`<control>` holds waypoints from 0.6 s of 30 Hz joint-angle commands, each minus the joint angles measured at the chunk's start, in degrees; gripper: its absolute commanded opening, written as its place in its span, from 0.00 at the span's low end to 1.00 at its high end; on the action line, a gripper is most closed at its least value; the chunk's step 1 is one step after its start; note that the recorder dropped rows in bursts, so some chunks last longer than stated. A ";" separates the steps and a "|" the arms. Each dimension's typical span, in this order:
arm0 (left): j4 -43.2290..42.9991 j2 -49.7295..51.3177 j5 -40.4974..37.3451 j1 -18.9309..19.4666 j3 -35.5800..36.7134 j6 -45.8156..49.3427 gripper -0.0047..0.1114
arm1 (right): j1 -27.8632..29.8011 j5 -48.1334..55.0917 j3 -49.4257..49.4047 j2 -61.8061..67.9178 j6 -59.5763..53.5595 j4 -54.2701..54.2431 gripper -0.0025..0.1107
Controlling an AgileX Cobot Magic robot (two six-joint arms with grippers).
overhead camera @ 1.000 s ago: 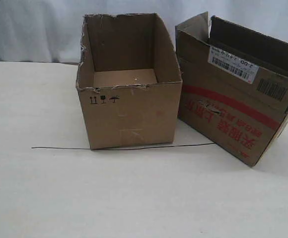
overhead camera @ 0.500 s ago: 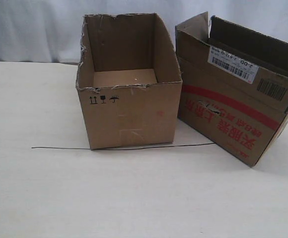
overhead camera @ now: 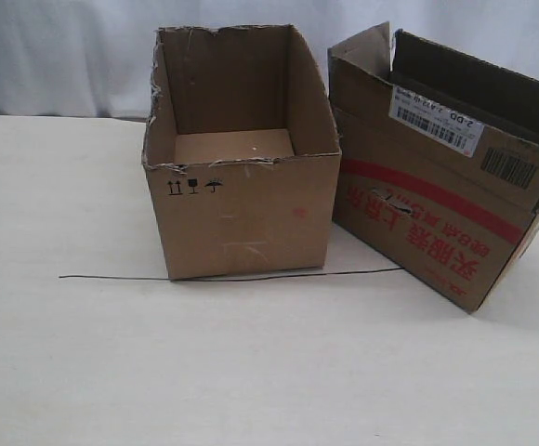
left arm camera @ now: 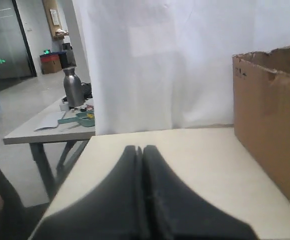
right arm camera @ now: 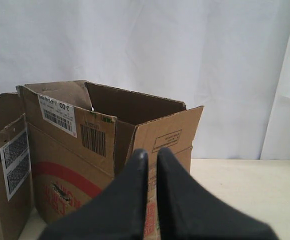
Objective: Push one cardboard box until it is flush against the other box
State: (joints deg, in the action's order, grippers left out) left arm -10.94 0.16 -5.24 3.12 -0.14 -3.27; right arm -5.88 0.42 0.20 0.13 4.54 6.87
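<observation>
Left pincer (left arm camera: 139,149): closed, its two dark fingers pressed together along their length with nothing between them. We see it over the pale tabletop (left arm camera: 195,150), touching neither carton. Ahead of this pincer and off to one side stands the other box (left arm camera: 272,115), showing a plain brown wall with a ragged top rim, well clear of the fingertips. Farther ahead hangs a white curtain (left arm camera: 160,60). Beside it, a steel bottle (left arm camera: 73,87) stands on a separate grey table (left arm camera: 30,132).

Right pincer (right arm camera: 152,152): fingers set to a narrow slit, gripping nothing. Directly ahead of it stands the cardboard box (right arm camera: 85,145), open at the top with its flaps raised. We note a red band (right arm camera: 70,177) and a white barcode label (right arm camera: 57,114) on the wall that runs away to one side of the pincer. Whether the fingertips touch the carton's near corner we cannot tell.

Neither pincer appears in the exterior view. In that view the cardboard box sits at an angle to the other box, so the two are not flush. A wedge of bare tabletop opens between them at the front and narrows toward the rear, where we cannot tell whether they meet. A thin dark line (overhead camera: 111,277) lies on the tabletop along the front foot of the other box.
</observation>
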 commanded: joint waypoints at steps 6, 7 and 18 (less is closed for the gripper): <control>16.08 -0.16 5.69 -0.38 0.14 -7.33 0.04 | 0.39 -0.09 -0.20 -0.13 -0.32 0.03 0.07; 16.08 -0.16 5.69 -0.38 0.14 -7.33 0.04 | 0.39 -0.09 -0.20 -0.13 -0.32 0.03 0.07; 4.32 -0.16 -4.26 -0.38 0.14 -2.64 0.04 | 0.39 -0.09 -0.20 -0.13 -0.32 0.03 0.07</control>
State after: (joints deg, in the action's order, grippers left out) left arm -4.44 0.16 -7.20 3.12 -0.14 -6.45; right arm -5.88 0.42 0.20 0.13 4.54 6.87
